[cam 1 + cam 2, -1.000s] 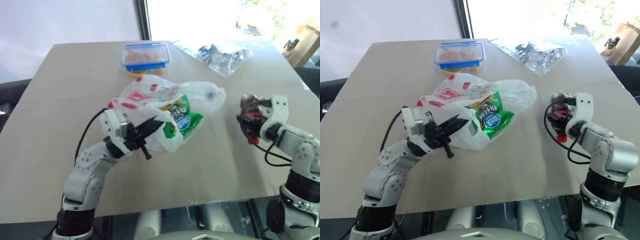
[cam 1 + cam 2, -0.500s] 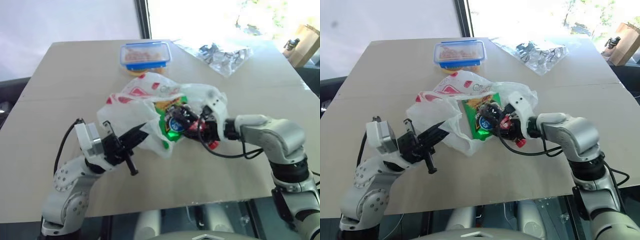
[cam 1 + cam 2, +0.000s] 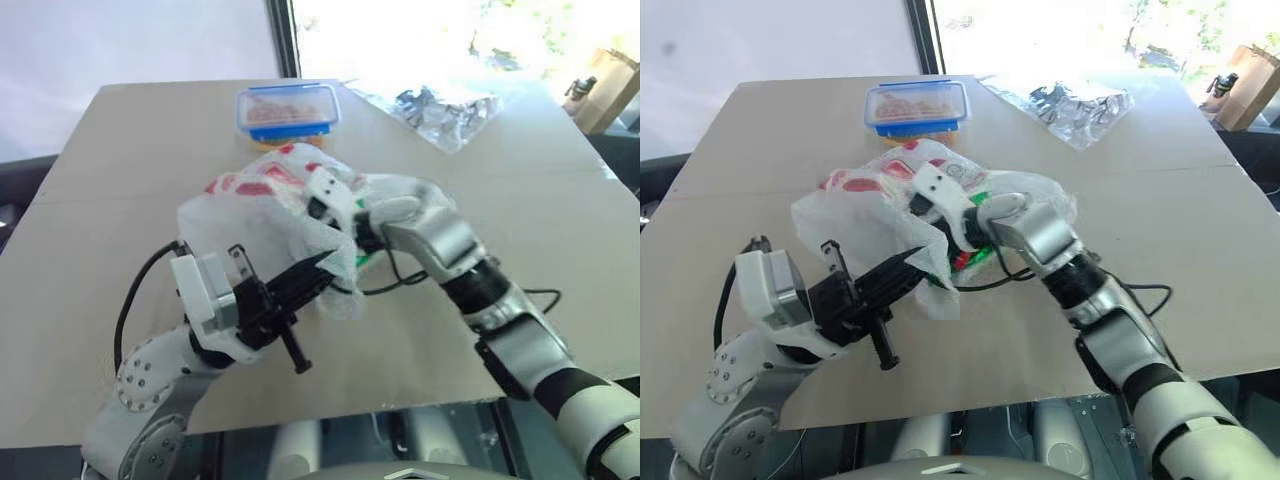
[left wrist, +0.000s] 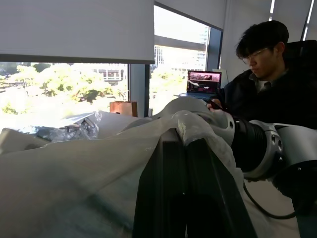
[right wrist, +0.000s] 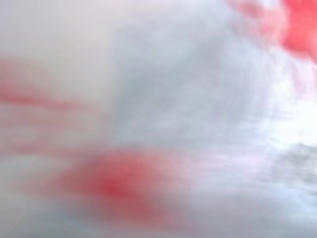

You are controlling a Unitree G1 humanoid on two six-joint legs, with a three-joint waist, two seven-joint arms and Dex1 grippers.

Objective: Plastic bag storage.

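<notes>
The plastic bag (image 3: 270,215) sits at the middle of the table (image 3: 120,200), lifted and bunched up, white with red marks on its top. The left gripper (image 3: 322,272) comes in from 7 o'clock, its 2 black fingers (image 4: 185,188) pressed together on a fold of the bag's near edge, holding that edge up off the table. The right gripper (image 3: 945,235) reaches in from 4 o'clock and its tip is buried in the bag's opening, so I cannot tell how its fingers stand; its wrist camera looks onto blurred white film with red patches. A strip of green packet (image 3: 980,255) shows just under the right wrist. At 12 o'clock of the bag is a blue-lidded food box (image 3: 288,110); at 1 o'clock, well apart, a clear silvery bag (image 3: 445,110). A seated person (image 4: 267,74) appears to the right of the table.
</notes>
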